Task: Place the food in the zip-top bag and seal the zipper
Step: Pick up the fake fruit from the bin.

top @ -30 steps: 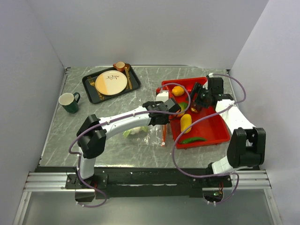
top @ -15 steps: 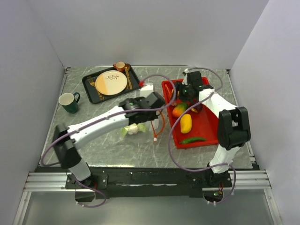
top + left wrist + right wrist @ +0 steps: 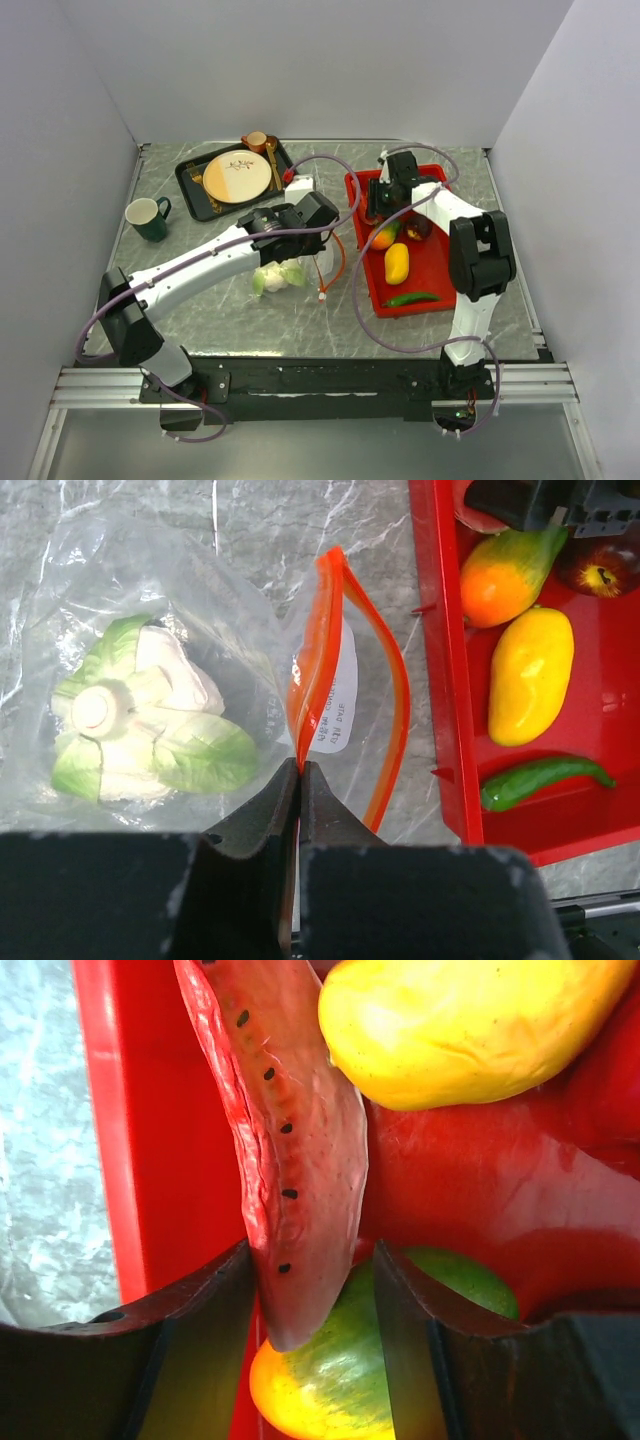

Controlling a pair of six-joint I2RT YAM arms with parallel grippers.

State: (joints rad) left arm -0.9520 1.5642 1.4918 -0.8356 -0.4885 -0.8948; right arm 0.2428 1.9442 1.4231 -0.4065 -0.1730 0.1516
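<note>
The red, curved toy watermelon slice [image 3: 300, 1160], dotted with black, lies at the far end of the red rectangular plastic tray [image 3: 435, 630], propped on a green-and-orange toy mango [image 3: 320, 1390]. It looks light, stiff and glossy, so it is likely to slip and is best taken across its narrow body, where the right gripper [image 3: 310, 1260] has a finger on each side. Whether those fingers already clamp it or only bracket it I cannot tell from the close view. Nearer in the tray are a smooth yellow mango [image 3: 530, 675], a slim green chili [image 3: 545, 780] by the near wall, and a dark red fruit [image 3: 600, 565]. Just left of the tray lies the clear, crinkly zip-top bag [image 3: 200, 600], holding only a white-and-green cauliflower [image 3: 140, 730]. Its film looks thin and limp, so the stiffer orange-red zipper strip [image 3: 318, 640] is the sensible hold. The left gripper [image 3: 299, 780] is pinched tight on that strip, with the bag's mouth gaping toward the tray.
</note>
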